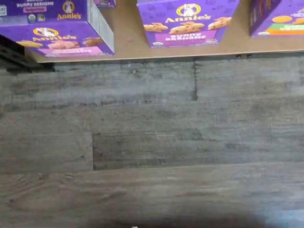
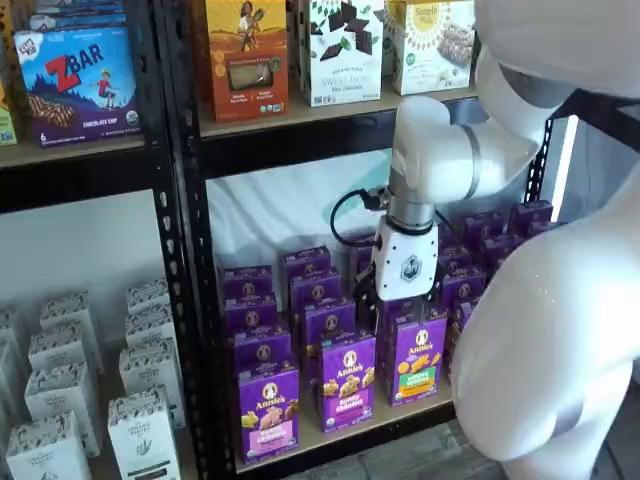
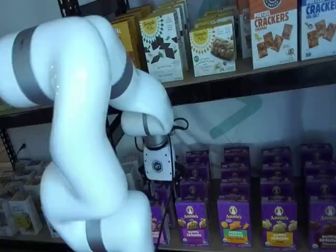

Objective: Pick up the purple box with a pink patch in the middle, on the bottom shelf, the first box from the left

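- White cartons with dark print fill the left bay in stepped rows, beyond a black perforated upright.
- The purple box stands upright at the front left corner of the bottom shelf, just beside that upright. It is a matt card carton with a round white logo, a snack picture and a pink patch low on its face.
- In the wrist view the box sits close to the tan board's front edge, with a bare strip of board between it and the next carton.
- That neighbour carries a pink label, and the one after it a green patch. More purple cartons stand in rows behind them.
- The gripper, a smooth white body, hangs in front of the shelf, well apart from the purple box. Its jaws are spread wide and hold nothing.
- Open air lies above the front row, under the shelf overhead.
- Grey wood-grain floor planks run in front of the shelf rim.
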